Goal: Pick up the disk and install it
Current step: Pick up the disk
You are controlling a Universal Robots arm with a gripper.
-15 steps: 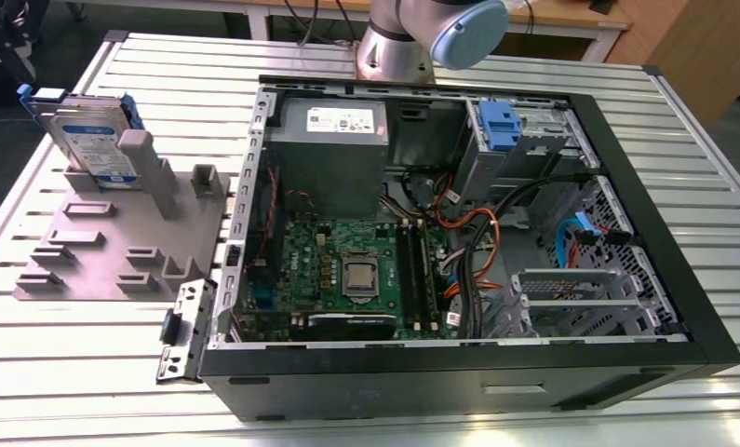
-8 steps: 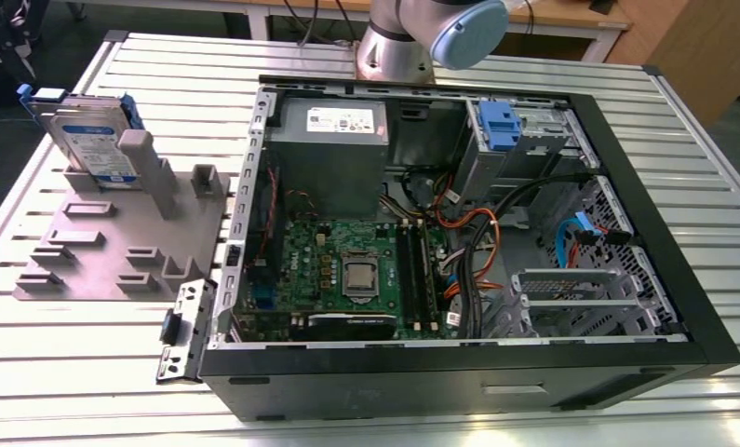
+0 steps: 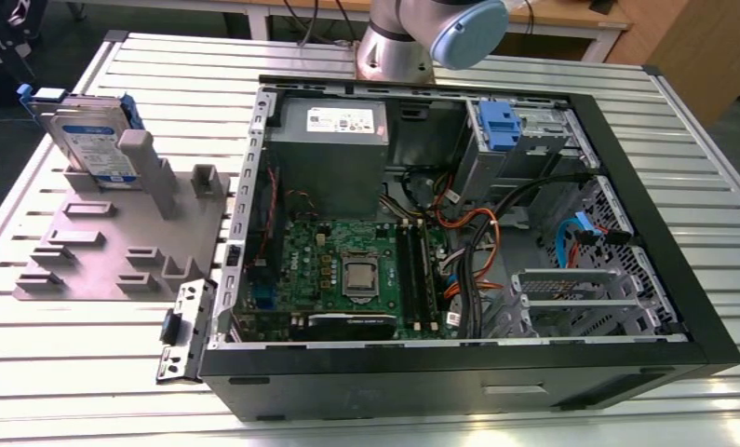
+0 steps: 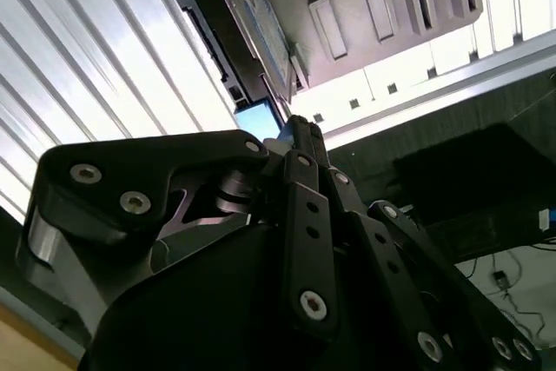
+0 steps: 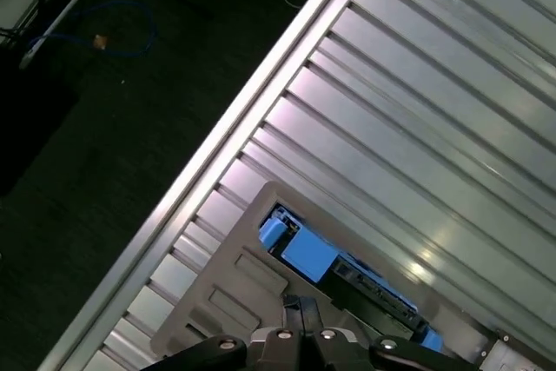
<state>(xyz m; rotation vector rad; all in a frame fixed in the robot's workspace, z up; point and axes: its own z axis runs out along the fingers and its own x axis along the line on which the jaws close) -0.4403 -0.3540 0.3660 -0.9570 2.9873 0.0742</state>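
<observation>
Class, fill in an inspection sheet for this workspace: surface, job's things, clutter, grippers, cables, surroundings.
Surface: ribbed metal table carrying a grey fixture plate and an open computer case.
Job's things: disk stands upright in the plate's holder, not yet installed.
Clutter: nothing seen.
Grippers: gripper points toward the disk, not holding it.
Cables: orange, blue and black cables inside the case.
Surroundings: dark floor; wooden furniture.
</observation>
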